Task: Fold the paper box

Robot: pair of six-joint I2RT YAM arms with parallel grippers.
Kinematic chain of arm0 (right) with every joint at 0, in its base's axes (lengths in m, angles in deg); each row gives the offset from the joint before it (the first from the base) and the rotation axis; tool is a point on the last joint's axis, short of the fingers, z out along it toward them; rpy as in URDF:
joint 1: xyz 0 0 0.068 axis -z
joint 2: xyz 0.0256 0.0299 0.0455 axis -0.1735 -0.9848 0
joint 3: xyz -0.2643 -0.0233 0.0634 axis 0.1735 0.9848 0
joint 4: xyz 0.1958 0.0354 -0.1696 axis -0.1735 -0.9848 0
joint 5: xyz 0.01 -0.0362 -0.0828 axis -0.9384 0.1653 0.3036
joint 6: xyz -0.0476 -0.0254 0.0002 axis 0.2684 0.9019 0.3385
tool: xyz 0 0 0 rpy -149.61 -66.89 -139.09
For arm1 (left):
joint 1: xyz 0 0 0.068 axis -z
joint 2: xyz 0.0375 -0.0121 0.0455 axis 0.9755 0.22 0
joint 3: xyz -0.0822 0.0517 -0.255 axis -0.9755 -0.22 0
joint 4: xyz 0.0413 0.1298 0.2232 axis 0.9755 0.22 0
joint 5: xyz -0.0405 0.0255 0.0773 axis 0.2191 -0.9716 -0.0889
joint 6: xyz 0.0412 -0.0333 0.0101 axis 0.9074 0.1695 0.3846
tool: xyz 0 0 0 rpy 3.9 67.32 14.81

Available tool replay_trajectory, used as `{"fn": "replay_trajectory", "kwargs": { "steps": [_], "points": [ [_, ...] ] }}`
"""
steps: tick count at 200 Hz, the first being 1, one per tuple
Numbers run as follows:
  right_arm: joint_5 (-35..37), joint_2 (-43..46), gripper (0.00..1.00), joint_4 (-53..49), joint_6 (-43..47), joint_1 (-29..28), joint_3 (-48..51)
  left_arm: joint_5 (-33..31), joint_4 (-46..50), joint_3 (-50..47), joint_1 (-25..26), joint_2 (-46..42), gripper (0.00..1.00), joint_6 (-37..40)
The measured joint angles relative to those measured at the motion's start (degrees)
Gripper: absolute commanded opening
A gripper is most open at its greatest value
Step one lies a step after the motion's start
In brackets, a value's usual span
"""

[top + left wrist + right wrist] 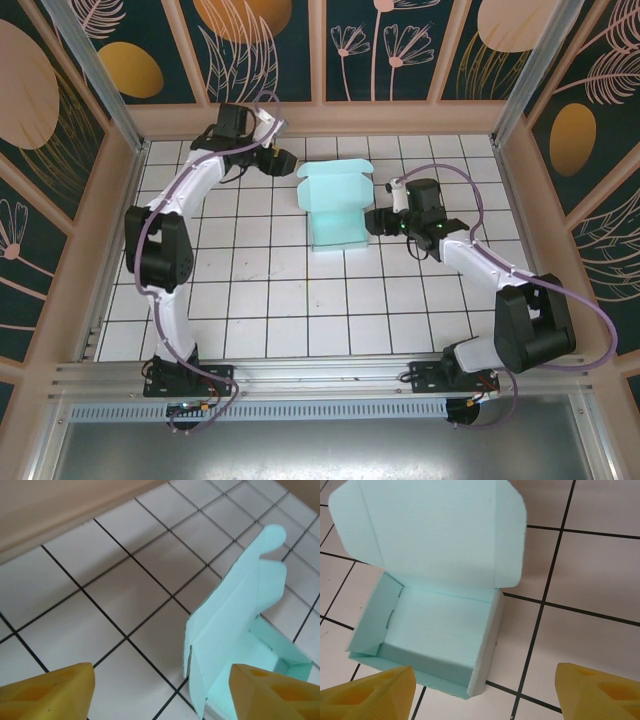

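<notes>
Paper box (333, 208) sat mid-counter: tray formed, lid standing open at its far edge, ear flaps splayed. Left tool (283, 160) hovered just beyond the box's far-left corner. Right tool (376, 220) was close beside its right wall. On both, jaws stood well apart, gripping nothing.

Risks, as we judged them:
- Pressing the lid down with the ears untucked would crease them outside the tray walls.
- A one-sided push would skate the light card over the smooth tiled counter (250, 300).
- The side walls, merely folded up, might spring outward.

Wooden surround (330, 120) behind the box looked likely to cramp the left arm's approach. The upright lid itself stood between the two tools.
</notes>
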Motion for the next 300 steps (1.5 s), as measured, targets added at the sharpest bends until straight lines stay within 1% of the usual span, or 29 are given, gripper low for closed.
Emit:
{"fn": "replay_trajectory", "kwargs": {
  "steps": [17,38,69,88,103,116,130,143,150,154,162,174,192,209,215,256,300],
  "points": [
    [-0.39,0.04,0.74,-0.02,0.00,-0.02,0.44,-0.11,6.51,6.38,1.07,4.37,0.63,2.05],
    [-0.39,0.13,0.74,-0.04,0.00,0.00,1.09,-0.11,13.14,12.46,2.43,8.57,0.61,4.11],
    [-0.39,0.90,0.74,-0.04,0.00,-0.02,2.12,-0.94,20.35,17.35,3.76,12.22,0.50,6.01],
    [-0.42,0.90,0.74,-0.09,0.02,-0.02,2.40,-1.38,23.32,19.23,4.17,13.86,0.48,7.23],
    [-0.44,0.90,0.75,-0.07,0.02,-0.02,2.49,-1.64,25.11,19.32,4.33,14.29,0.40,7.91],
    [-0.42,0.90,0.75,-0.07,0.02,0.00,2.51,-1.97,26.21,19.39,4.48,14.53,0.38,8.63],
    [-0.42,0.90,0.75,-0.09,0.02,-0.02,2.54,-2.45,27.04,19.43,4.61,14.64,0.33,8.98],
    [-0.42,0.90,0.74,-0.07,0.02,-0.02,2.54,-2.78,27.63,19.58,4.61,14.64,0.25,9.22],
    [-0.42,0.90,0.74,-0.07,0.00,-0.02,2.54,-2.93,27.78,19.74,4.63,14.67,0.18,9.27],
    [-0.42,0.90,0.75,-0.07,0.00,-0.02,2.54,-2.95,27.80,19.80,4.63,14.69,0.17,9.70],
    [-0.42,0.90,0.75,-0.07,0.00,-0.02,2.54,-2.97,27.85,19.91,4.63,14.69,0.18,9.88],
    [-0.42,0.90,0.75,-0.07,0.00,-0.02,2.54,-2.97,27.87,19.96,4.63,14.69,0.16,9.75],
    [-0.48,0.90,0.75,-0.07,-0.02,-0.02,2.54,-2.95,27.87,19.96,4.63,14.71,0.06,9.55],
    [-0.74,0.90,0.75,-0.07,-0.02,-0.02,2.54,-2.84,27.78,20.04,4.63,14.71,0.01,9.77],
    [-0.83,0.90,0.75,-0.09,-0.02,-0.02,2.54,-2.75,27.71,20.06,4.63,14.71,0.00,9.75],
    [-0.85,0.90,0.75,-0.07,0.02,-0.02,2.54,-1.14,26.97,19.30,4.70,14.58,0.00,10.71],
    [-0.85,1.11,0.75,-0.59,1.64,0.42,0.90,1.07,24.96,11.39,4.70,11.47,0.00,12.81]
  ]
}}
